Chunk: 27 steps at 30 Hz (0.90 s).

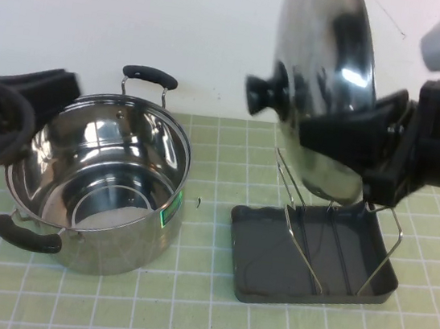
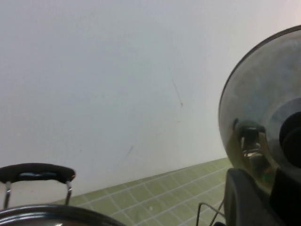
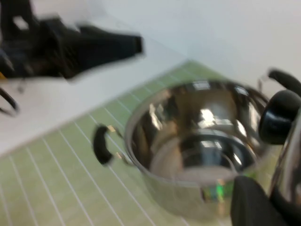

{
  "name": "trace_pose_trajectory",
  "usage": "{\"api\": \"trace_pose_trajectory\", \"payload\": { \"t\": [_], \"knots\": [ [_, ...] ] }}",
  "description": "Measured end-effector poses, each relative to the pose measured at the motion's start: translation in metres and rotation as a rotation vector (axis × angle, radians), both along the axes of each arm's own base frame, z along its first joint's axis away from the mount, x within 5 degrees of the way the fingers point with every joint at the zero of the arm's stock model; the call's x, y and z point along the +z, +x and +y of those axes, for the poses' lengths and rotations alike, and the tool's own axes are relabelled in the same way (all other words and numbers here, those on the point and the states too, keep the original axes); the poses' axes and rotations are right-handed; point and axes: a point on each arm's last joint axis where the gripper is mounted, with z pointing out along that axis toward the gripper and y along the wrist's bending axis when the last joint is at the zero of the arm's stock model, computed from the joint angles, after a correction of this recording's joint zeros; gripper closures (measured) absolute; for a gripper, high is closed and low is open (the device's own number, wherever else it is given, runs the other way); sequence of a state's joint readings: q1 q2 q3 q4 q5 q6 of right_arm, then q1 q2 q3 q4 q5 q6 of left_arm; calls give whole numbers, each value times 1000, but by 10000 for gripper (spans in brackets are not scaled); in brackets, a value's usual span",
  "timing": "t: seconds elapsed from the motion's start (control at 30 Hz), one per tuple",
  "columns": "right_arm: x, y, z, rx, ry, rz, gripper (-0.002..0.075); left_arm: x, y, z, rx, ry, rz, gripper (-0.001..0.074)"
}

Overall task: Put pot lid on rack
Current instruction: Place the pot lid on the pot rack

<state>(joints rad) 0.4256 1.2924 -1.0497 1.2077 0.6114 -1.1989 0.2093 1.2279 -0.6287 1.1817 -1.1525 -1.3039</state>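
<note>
The pot lid point(image 1: 331, 57), shiny steel with a black knob point(image 1: 265, 96), stands on edge in the air above the rack. My right gripper point(image 1: 344, 144) comes in from the right and is shut on the lid's rim. The lid's lower rim hangs level with the tops of the rack's wire loops point(image 1: 300, 232), above the dark grey tray point(image 1: 269, 281). The lid also shows in the left wrist view point(image 2: 254, 108) and its knob in the right wrist view point(image 3: 280, 117). My left gripper point(image 1: 48, 85) hovers at the far left beside the pot, shut and empty.
The deep steel pot point(image 1: 95, 189) with two black handles stands open on the green tiled mat, left of the rack; it fills the right wrist view point(image 3: 188, 155). A white wall runs close behind the table.
</note>
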Motion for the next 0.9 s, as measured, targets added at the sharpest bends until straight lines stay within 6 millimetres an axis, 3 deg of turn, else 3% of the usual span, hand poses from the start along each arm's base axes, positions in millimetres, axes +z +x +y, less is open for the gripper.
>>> {"api": "trace_pose_trajectory", "payload": {
  "t": [0.07,0.17,0.43,0.7,0.77,0.9],
  "knots": [
    [-6,2,-3,-20,-76,8,656,2,-5,8,21,28,4,676],
    [-19,9,-3,-31,-152,31,656,5,-10,11,27,35,10,717],
    [-63,34,7,-53,-214,195,656,0,-18,6,-45,150,25,733],
    [-72,35,7,-31,-259,236,655,-2,-19,6,-55,164,34,733],
    [-75,34,6,-16,-284,244,629,-2,-19,6,-55,162,35,733],
    [-77,33,5,-15,-313,253,475,-2,-19,6,-56,163,37,733]
  ]
}}
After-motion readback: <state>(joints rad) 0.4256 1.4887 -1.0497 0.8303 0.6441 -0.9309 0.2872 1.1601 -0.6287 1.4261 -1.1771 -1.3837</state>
